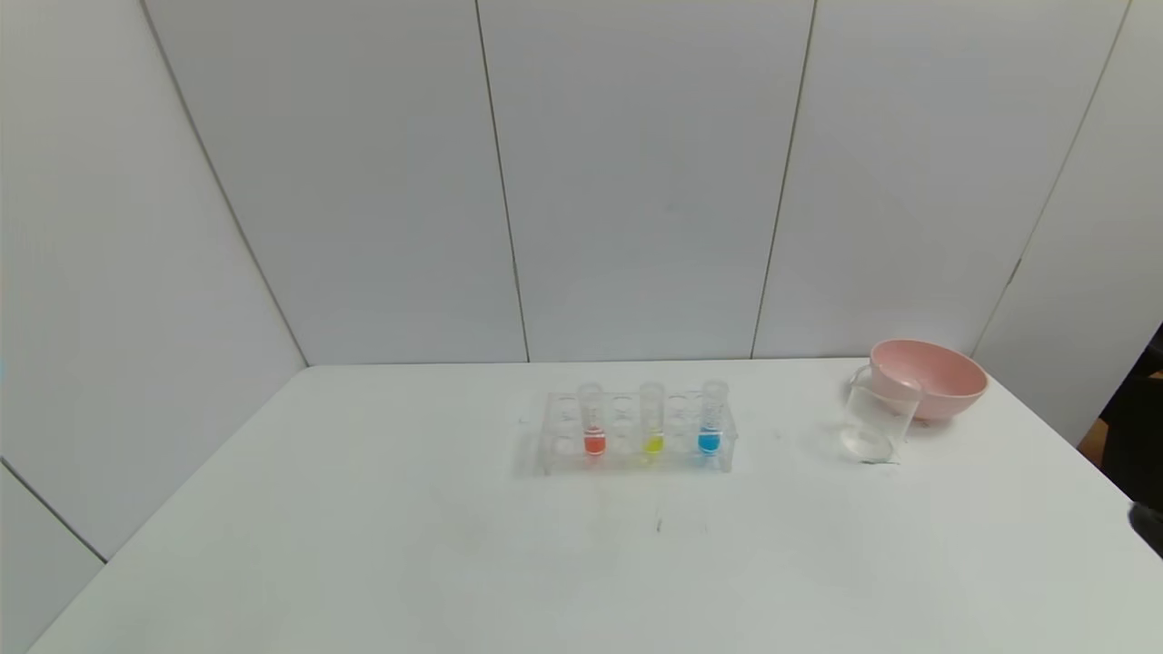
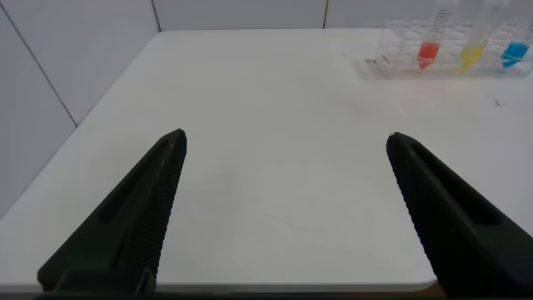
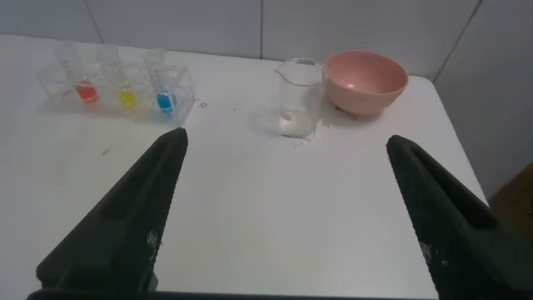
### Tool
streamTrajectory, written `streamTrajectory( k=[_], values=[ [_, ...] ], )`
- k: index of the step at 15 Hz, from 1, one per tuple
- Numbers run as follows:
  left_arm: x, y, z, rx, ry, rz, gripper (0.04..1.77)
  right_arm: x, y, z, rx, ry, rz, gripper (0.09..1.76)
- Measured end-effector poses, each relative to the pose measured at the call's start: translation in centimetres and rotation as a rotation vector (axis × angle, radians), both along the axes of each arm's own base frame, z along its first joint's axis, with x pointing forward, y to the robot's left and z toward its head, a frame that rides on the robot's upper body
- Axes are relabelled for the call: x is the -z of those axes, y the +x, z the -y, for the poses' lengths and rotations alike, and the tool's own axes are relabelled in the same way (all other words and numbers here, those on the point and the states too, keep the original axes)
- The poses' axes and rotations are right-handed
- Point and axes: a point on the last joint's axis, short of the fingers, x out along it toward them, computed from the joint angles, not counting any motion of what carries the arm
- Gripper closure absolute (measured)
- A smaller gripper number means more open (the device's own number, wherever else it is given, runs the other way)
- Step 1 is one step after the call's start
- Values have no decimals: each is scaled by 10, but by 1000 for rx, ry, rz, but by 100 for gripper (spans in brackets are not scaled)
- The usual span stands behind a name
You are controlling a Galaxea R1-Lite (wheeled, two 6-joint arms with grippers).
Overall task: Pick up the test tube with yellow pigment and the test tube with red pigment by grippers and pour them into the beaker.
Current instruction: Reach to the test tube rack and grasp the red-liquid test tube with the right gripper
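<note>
Nothing has been picked up yet: all three tubes stand in a clear rack (image 1: 636,431) near the middle of the white table (image 1: 363,509), toward its far side. The red tube (image 1: 593,420) is at the rack's left, the yellow tube (image 1: 651,420) in the middle and a blue tube (image 1: 711,418) at the right, each in its own hole with an empty hole between neighbours. The rack holds them upright, long axis vertical, rimmed mouths up and the coloured liquid settled in the conical bottoms, so nothing can spill and the upper part of each tube stands free for a grip from the side.

The beaker (image 1: 877,416) stands upright to the right of the rack, well apart from it, mouth up and ready to receive a pour; it looks empty, though the glass makes that hard to judge. A pink bowl (image 1: 929,378) sits just behind it at the far right.

The left gripper (image 2: 287,146) hovers over the near left part of the table, fingers wide apart, holding nothing, with the rack ahead to its right. The right gripper (image 3: 287,146) is likewise spread and empty over the near right side, facing the beaker and bowl. With one arm on each side, each could probably take one tube.
</note>
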Motion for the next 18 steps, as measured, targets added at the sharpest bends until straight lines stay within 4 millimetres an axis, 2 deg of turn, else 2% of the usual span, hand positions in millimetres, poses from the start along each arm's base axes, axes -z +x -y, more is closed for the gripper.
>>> streamTrajectory(
  k=[3,6,10,14,18],
  values=[
    [0,0,0,0,0,0,9,3,37,-12,-81,-2,-58,14],
    [0,0,0,0,0,0,9,16,58,-33,-144,-29,-156,14],
    [0,0,0,0,0,0,9,32,59,-71,-146,6,-265,14],
    [0,0,0,0,0,0,9,41,55,-123,-98,70,-304,14],
    [0,0,0,0,0,0,9,46,66,-174,-153,35,-335,14]
  ],
)
